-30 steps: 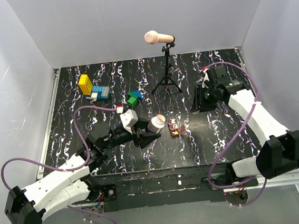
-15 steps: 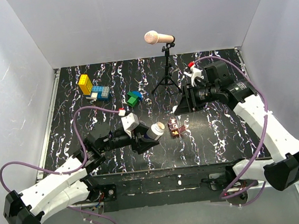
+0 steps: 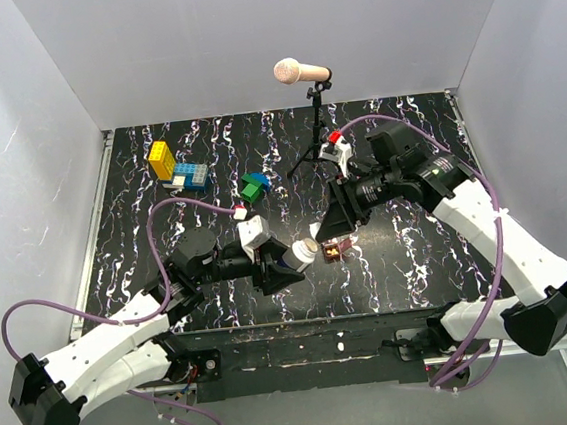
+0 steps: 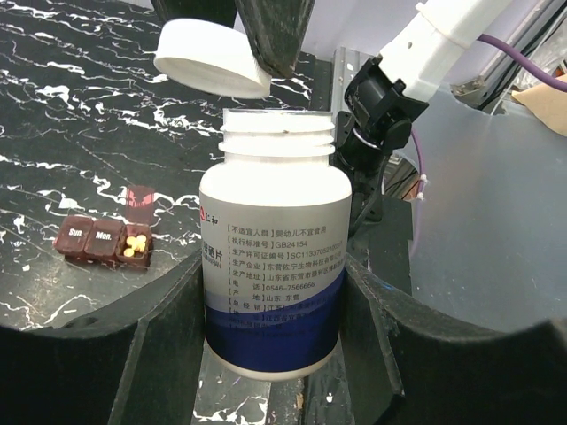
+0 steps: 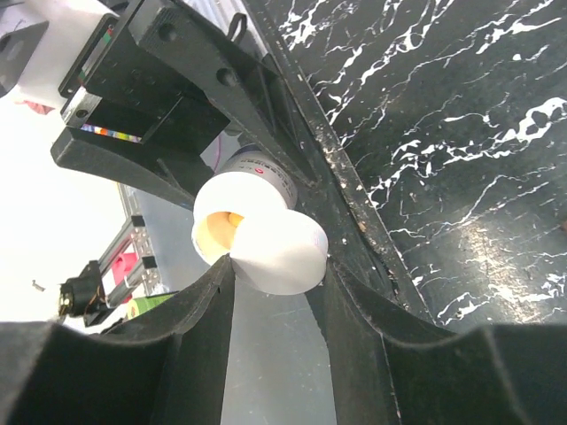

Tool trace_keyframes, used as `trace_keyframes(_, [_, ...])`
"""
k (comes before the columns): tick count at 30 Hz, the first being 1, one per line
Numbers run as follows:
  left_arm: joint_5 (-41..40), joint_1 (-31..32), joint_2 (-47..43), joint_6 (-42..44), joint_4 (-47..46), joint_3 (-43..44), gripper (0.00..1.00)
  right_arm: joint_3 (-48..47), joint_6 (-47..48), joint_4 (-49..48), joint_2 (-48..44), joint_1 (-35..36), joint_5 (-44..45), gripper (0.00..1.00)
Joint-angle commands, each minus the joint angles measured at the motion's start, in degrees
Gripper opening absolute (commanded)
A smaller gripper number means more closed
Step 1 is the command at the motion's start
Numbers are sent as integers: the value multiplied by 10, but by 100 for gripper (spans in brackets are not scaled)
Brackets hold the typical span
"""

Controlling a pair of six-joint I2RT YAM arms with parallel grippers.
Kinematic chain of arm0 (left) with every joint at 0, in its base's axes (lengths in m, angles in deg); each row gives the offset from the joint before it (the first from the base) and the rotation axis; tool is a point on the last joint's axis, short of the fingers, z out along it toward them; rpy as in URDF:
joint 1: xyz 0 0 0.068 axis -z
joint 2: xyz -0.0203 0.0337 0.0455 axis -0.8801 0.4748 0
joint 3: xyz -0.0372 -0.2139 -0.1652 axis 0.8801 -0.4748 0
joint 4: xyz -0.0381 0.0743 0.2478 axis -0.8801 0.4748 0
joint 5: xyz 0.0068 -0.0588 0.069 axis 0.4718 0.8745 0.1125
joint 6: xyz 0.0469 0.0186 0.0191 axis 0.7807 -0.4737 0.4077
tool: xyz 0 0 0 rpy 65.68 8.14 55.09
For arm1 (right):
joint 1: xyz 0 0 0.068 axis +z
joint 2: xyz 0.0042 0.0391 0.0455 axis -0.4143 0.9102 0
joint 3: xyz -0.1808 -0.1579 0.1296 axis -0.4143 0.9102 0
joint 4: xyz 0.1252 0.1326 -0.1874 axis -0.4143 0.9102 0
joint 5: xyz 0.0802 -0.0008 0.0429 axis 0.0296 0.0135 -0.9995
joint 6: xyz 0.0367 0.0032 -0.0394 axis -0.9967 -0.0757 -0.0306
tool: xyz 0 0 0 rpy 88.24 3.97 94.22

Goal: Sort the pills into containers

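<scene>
My left gripper is shut on a white pill bottle with a blue band, its mouth uncapped. In the top view the bottle lies tilted toward the container, a small reddish-brown box. The container has one lid segment raised, with yellow pills in that compartment. My right gripper is shut on the white cap, held right at the bottle's mouth, where something yellow shows inside. The cap hangs just above the bottle. The right gripper hovers over the container.
A microphone on a black tripod stands at the back centre. Yellow and blue toy blocks sit at the back left, a green-blue block nearer the middle. White walls enclose the black marbled table.
My right arm has swung left from the back right and risen over the container and the bottle's mouth. The left gripper with the bottle has shifted slightly toward the near edge.
</scene>
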Motion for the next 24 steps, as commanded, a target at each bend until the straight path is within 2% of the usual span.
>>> trace_keyframes(1, [21, -3, 0, 7, -4, 30, 0, -44, 36, 30, 7, 17, -46, 26])
trace_keyframes(24, [40, -3, 15, -3, -13, 35, 0, -66, 59, 86, 43, 76, -24, 25])
